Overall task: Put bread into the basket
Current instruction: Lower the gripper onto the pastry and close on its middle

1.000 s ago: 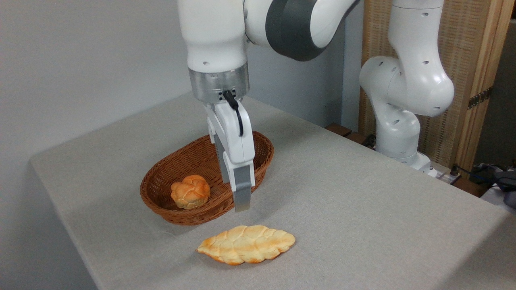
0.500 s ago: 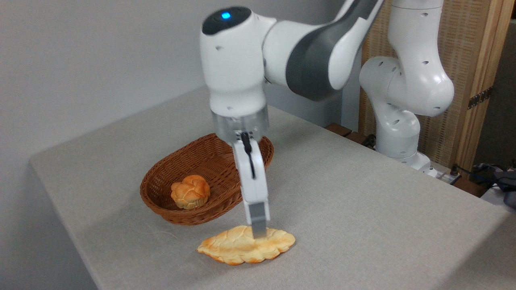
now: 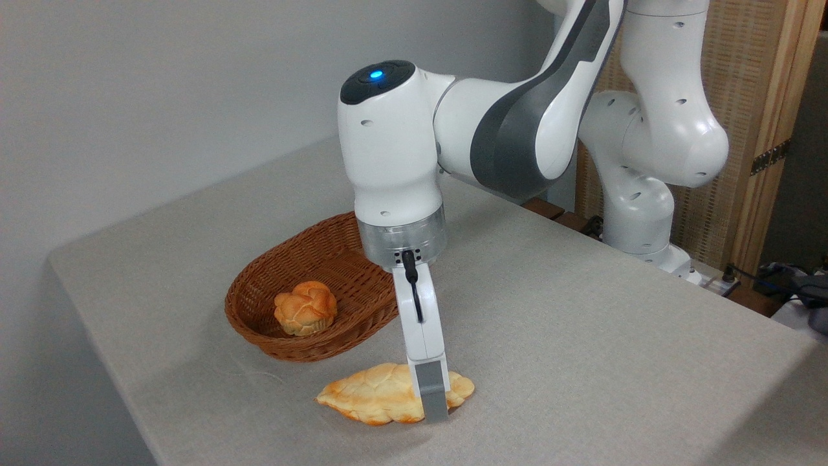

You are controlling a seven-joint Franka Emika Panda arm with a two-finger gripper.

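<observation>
On the grey table (image 3: 582, 336), near its front edge, the white arm (image 3: 517, 136) reaches down with its wrist pointing straight at the surface, so the grasping step is in hand. Behind stands the basket (image 3: 259, 285), holding only a round bun (image 3: 305, 307). The bread (image 3: 369, 400) lies flat just in front of it, not yet lifted. The gripper (image 3: 435, 411) is edge-on at the loaf's right part; whether its jaws are spread or pinching cannot be told. Next comes a firm pinch, then a lift.

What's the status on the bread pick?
Gripper down at the bread, finger over its near edge; can't tell if jaws are open or pinching. Bread flat on table, outside basket. Round bun in basket's left end; path clear.
</observation>
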